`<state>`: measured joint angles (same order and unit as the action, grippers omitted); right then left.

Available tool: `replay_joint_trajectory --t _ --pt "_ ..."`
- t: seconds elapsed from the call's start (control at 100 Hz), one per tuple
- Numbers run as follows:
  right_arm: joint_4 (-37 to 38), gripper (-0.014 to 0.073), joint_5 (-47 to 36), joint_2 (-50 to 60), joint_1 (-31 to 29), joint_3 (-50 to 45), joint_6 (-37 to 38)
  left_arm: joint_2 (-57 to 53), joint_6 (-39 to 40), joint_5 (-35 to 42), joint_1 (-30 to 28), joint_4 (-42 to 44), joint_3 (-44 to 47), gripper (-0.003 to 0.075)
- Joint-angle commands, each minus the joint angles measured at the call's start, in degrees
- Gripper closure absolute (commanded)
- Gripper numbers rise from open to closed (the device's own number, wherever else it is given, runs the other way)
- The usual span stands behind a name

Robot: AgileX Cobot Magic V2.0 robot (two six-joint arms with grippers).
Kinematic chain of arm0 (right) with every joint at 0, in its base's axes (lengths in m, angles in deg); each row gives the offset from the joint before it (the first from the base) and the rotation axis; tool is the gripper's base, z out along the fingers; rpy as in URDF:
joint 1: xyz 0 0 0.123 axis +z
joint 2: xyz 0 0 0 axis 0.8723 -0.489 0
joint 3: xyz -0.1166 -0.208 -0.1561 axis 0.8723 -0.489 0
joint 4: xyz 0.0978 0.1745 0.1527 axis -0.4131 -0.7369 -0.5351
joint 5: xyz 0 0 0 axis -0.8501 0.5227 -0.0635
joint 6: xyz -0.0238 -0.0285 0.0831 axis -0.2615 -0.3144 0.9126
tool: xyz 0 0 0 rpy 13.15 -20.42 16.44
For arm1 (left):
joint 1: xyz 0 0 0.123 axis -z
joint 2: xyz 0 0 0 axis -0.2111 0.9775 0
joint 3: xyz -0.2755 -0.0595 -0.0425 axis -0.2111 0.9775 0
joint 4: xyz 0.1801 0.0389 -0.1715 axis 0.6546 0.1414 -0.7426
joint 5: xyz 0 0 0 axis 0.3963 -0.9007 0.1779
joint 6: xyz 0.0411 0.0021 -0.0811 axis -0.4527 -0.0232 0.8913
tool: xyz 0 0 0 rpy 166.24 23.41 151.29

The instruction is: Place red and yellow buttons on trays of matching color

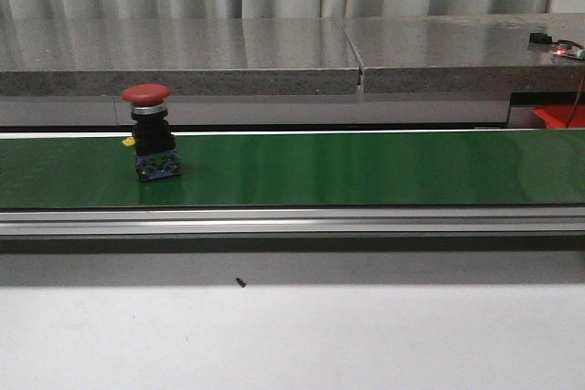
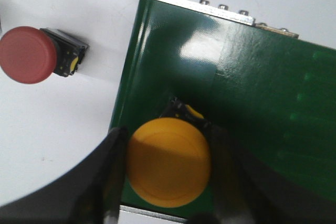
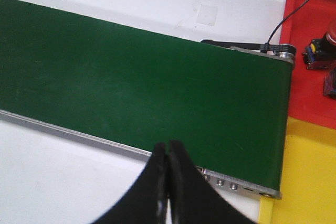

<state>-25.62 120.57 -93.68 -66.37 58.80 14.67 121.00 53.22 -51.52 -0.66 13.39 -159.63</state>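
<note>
My left claw (image 2: 165, 182) straddles the yellow mushroom-cap push button (image 2: 168, 161) on the green conveyor belt (image 2: 252, 103); grasp or release, cannot tell. Right claw (image 3: 168, 182) clenched, empty. Risk: button sits at belt edge, could topple off.

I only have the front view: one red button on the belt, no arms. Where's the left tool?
Observer: The left tool straddles a yellow button standing at the belt end. I cannot tell whether it grips.
Operator: And the right one?
Observer: The right tool is shut on nothing, over the belt's edge.
Operator: Any trays?
Observer: A red tray and a yellow tray lie past the belt's other end. The red tray already holds a button.
</note>
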Motion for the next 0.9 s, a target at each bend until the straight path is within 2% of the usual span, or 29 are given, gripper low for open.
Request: replay_joint_trajectory --t 0.0,0.14,0.21,0.25,0.55,0.74,0.89 --pt "-0.8 0.0662 -2.47 0.75 0.04 1.59 -0.28 -3.16 -0.51 1.2 0.3 -0.09 -1.03 0.0458" --pt "-0.8 0.0662 -2.47 0.75 0.04 1.59 -0.28 -3.96 -1.34 0.9 0.44 -1.6 -1.03 0.0206" --pt "-0.8 0.0662 -2.47 0.75 0.04 1.59 -0.28 -4.99 -1.34 0.75 0.82 -1.6 -1.03 0.0125" --pt "-0.8 0.0662 -2.47 0.75 0.04 1.59 -0.28 -5.79 -1.64 0.75 1.09 -1.6 -1.03 0.0105" --pt "-0.8 0.0662 -2.47 0.75 0.04 1.59 -0.28 -13.26 -3.05 2.41 5.6 -2.07 -1.14 0.0101" --pt "-0.8 0.0662 -2.47 0.75 0.04 1.59 -0.28 -20.35 -5.62 7.73 11.27 -3.4 0.52 0.0101" --pt "-0.8 0.0662 -2.47 0.75 0.04 1.59 -0.28 -27.89 -6.98 15.49 15.88 -3.29 7.91 0.0101"
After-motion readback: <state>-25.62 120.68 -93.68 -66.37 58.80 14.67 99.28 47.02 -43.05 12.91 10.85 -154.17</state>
